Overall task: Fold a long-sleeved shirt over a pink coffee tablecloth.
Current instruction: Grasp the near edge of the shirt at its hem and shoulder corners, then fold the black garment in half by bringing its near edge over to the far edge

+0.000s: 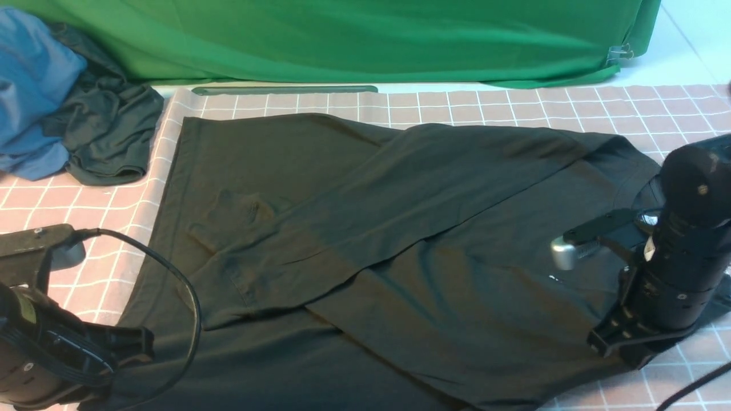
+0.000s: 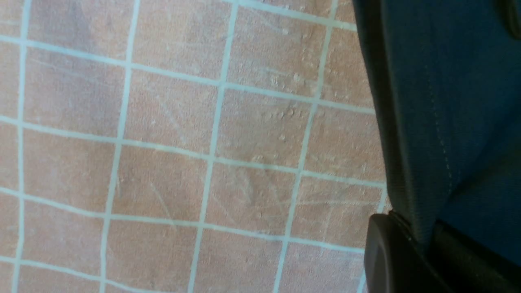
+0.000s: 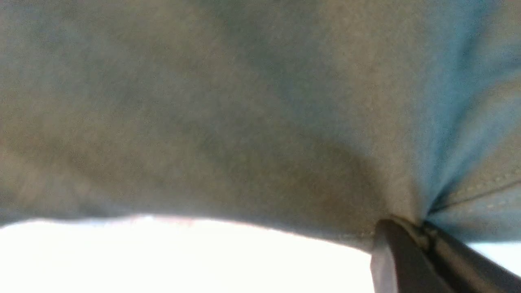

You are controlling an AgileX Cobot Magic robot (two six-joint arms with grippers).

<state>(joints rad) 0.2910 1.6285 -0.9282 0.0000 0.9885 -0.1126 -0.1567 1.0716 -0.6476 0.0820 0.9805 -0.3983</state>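
The black long-sleeved shirt [image 1: 365, 228] lies spread across the pink coffee tablecloth [image 1: 514, 105], with a sleeve folded diagonally over the body. At the near left corner, my left gripper [image 1: 134, 345] is shut on the shirt's hem. The left wrist view shows the hem [image 2: 407, 162] pinched between that gripper's [image 2: 423, 236] jaws above the gridded cloth [image 2: 203, 142]. My right gripper [image 1: 605, 342] is low at the shirt's near right edge. In the right wrist view it [image 3: 423, 228] is shut on a bunched fold of the shirt [image 3: 244, 122], which fills the frame.
A blue garment [image 1: 28, 85] and a dark grey-green garment [image 1: 108, 131] are heaped at the back left. A green backdrop cloth [image 1: 365, 40] hangs behind. A black cable [image 1: 183, 285] loops over the shirt's left edge by my left arm.
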